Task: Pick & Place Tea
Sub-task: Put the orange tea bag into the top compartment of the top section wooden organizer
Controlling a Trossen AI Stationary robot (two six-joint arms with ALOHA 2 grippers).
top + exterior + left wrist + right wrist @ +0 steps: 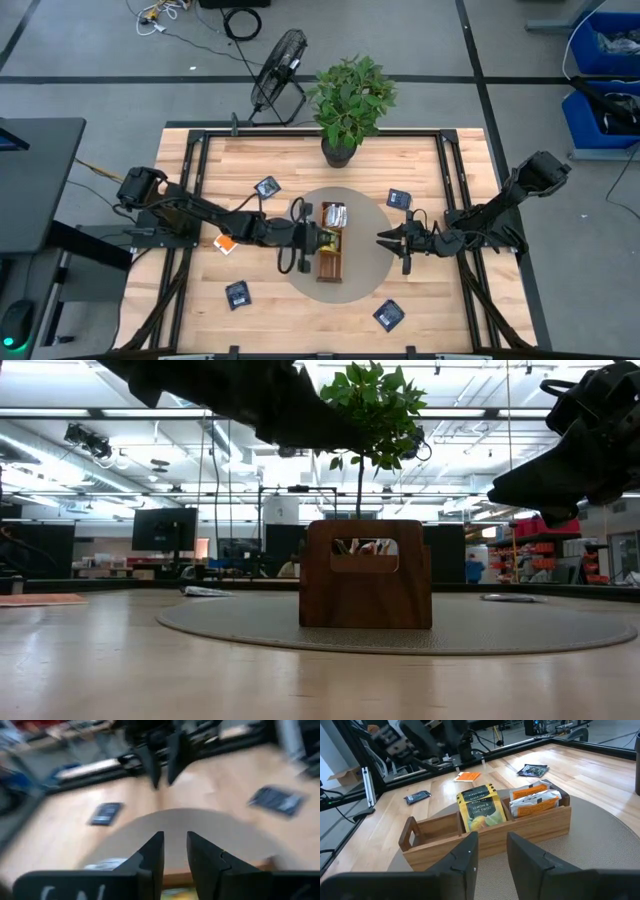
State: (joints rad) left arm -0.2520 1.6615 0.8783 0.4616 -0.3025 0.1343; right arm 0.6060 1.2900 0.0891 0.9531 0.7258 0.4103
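Hovering over the tray [331, 262], left hand [312, 238] empty.

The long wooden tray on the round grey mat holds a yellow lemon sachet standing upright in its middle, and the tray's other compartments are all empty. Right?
Not quite. The long brown wooden tray on the round grey mat does hold the upright yellow lemon sachet, but one end compartment is filled with orange and white sachets. The right wrist view shows it.

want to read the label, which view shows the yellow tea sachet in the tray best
The right wrist view: the yellow sachet stands upright in the wooden tray, label facing the camera. The high view shows only a small yellow patch; the low view hides it behind the tray's end; the left wrist view catches a blurred sliver.
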